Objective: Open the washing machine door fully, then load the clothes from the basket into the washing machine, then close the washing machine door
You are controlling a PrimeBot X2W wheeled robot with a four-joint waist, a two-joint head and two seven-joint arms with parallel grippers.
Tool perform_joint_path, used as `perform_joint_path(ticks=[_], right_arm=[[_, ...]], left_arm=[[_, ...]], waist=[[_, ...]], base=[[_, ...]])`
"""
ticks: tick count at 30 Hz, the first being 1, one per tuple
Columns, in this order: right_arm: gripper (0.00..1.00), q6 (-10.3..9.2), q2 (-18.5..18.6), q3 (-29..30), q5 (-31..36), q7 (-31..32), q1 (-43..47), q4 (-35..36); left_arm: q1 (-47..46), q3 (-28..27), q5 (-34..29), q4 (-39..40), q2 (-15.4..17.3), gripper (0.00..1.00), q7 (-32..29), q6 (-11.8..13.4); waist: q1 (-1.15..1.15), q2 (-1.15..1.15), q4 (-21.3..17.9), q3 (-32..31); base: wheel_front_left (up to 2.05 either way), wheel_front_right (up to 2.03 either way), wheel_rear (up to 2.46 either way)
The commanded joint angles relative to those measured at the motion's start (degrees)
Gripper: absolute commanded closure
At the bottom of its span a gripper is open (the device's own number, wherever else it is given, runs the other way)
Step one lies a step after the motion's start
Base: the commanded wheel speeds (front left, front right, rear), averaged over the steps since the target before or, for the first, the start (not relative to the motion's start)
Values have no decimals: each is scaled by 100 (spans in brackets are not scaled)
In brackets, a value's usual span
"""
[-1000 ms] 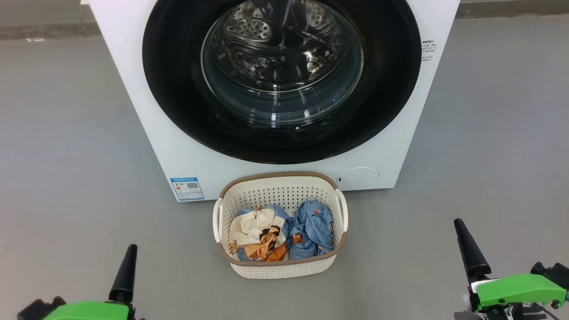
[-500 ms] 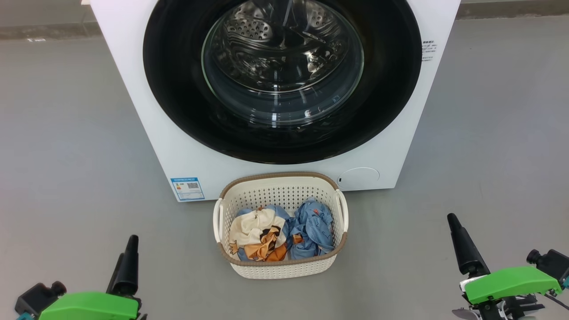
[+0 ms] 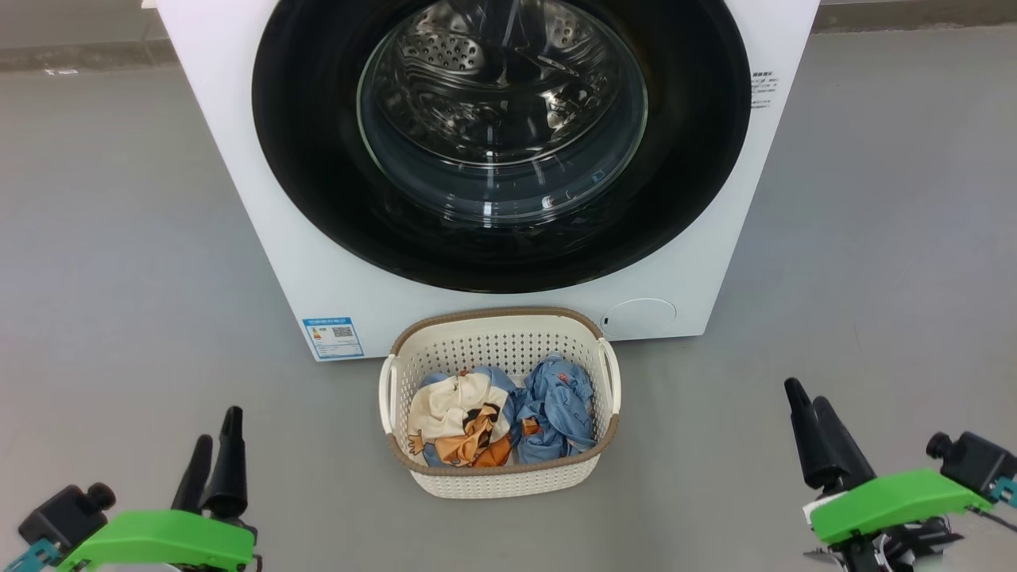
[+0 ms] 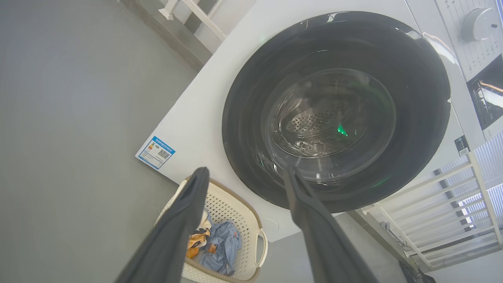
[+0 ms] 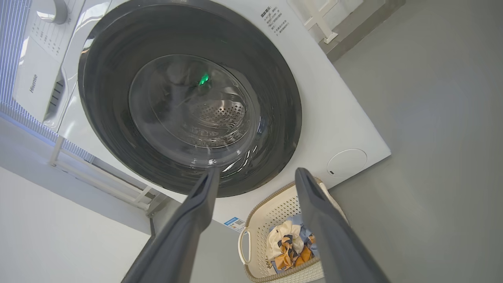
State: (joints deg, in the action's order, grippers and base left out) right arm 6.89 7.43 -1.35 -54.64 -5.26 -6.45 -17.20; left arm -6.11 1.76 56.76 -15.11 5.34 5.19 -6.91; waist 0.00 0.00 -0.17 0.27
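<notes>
Both my claws are held well above the floor (image 3: 119,278), one on each side of the basket (image 3: 500,481) and well apart from it. The left claw (image 3: 214,429) has its fingers spread and holds nothing; the right claw (image 3: 805,395) is the same, with a clear gap between its fingers in the wrist view.

The door (image 3: 500,119) looks shut, lying flush on the front of the machine (image 3: 318,278), so I judge that the first step, opening it, is not yet done. It is a wide glossy black ring around a bulging glass bowl, and I expect it to be stiff, fairly heavy and slippery on the rim. I cannot make out a handle or recess in these views (it may sit at the edge of the ring), so I would look for one before pulling. A latch probably wants a firm tug, then the door swings on its hinge.

The basket stands on the floor just in front of the machine, below the door. The clothes (image 3: 500,421) lie crumpled inside, cream print to my left and blue to my right. They should be soft and light, and best pinched at a raised fold. The basket is light plastic and may slide if I drag cloth against it.
</notes>
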Motion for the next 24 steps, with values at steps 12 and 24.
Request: perform_joint_path(ticks=[12,24], right_arm=[[0,40,160,-252,839,-271,-477,198],[0,45,256,-384,1510,-460,-631,184]], left_arm=[[-336,116,-1225,158,329,0,274,-41],[-399,210,-2227,164,435,0,477,-46]], waist=[[0,0,10,-2],[0,0,10,-15]], base=[[0,0,0],[0,0,0]])
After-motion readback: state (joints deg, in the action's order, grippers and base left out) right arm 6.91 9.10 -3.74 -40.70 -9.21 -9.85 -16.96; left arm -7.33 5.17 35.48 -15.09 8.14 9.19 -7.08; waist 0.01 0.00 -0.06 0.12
